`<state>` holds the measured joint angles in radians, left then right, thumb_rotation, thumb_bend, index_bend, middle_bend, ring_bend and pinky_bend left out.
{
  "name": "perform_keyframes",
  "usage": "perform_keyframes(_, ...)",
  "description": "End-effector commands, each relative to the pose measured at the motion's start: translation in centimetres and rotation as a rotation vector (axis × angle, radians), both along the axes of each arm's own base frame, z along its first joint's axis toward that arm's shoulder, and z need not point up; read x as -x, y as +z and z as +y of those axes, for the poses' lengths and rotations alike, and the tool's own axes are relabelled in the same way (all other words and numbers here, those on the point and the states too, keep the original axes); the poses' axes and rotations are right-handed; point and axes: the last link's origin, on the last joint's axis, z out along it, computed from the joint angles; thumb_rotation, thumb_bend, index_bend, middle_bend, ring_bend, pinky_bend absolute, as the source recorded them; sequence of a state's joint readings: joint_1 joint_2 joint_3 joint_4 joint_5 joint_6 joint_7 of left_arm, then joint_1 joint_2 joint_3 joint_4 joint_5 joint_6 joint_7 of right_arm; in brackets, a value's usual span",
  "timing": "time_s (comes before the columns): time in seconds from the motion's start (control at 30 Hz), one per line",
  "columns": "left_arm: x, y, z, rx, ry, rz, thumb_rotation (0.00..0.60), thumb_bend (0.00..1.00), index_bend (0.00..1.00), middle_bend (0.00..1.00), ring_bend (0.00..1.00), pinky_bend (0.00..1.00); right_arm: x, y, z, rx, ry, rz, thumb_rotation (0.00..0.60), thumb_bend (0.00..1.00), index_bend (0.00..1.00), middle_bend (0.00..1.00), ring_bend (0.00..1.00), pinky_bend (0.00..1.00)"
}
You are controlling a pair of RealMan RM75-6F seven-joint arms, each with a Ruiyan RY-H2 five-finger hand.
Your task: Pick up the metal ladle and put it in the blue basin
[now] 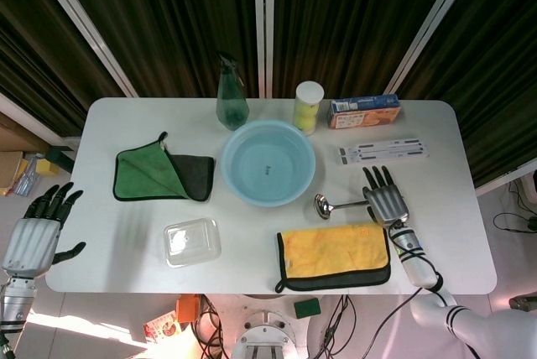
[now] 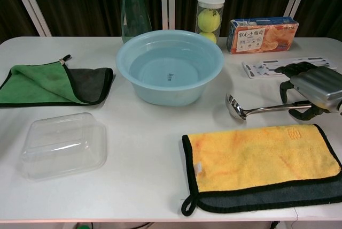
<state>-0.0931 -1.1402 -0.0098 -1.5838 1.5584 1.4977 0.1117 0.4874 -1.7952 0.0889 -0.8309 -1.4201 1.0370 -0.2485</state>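
Metal ladle [image 2: 256, 109] lies flat on the white table [image 1: 126, 233], its bowl pointing toward the blue basin [image 2: 170, 66] and its thin handle running right, just behind the yellow cloth [image 2: 262, 157]. The right hand [image 2: 310, 91] sits over the far end of that handle, dark fingers [image 2: 288, 69] curled down on one side and the thumb hooked on the other; whether they actually clamp the handle cannot be told from either view. The left hand [image 1: 38, 229] hangs off the table's left edge, fingers apart and holding nothing. Polished steel of this kind is likely stiff, fairly light and slippery, with the weight biased toward the bowl, so a grip at the handle's tip would probably let the bowl droop or twist. A firm wrap a little farther along the shaft looks safer. The basin stands near, just beyond the ladle's bowl.
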Motion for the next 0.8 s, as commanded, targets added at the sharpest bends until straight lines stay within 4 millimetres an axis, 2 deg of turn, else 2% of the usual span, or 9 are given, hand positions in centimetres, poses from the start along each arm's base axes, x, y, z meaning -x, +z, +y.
perform_keyframes(0.03,0.03,0.03,0.02,-0.001,0.001,0.0,0.6,0.09,0.12,0.05,0.04,0.17,-0.04,-0.18,-0.09,-0.002,0.0,-0.003,0.6,0.38,0.51,0.03,0.0,0.0)
perform_keyframes(0.43,0.19,-0.01,0.11,0.004,0.014,0.001,0.6,0.09,0.12,0.05,0.04,0.17,0.08,-0.32,-0.4,-0.003,-0.009,0.0,0.6,0.4,0.55,0.04,0.0,0.0)
perform_keyframes(0.8,0.28,-0.03,0.1,0.015,0.04,-0.001,0.6,0.09,0.12,0.05,0.04,0.17,-0.3,0.53,-0.34,0.028,0.005,-0.064,0.6,0.45,0.79,0.11,0.0,0.0)
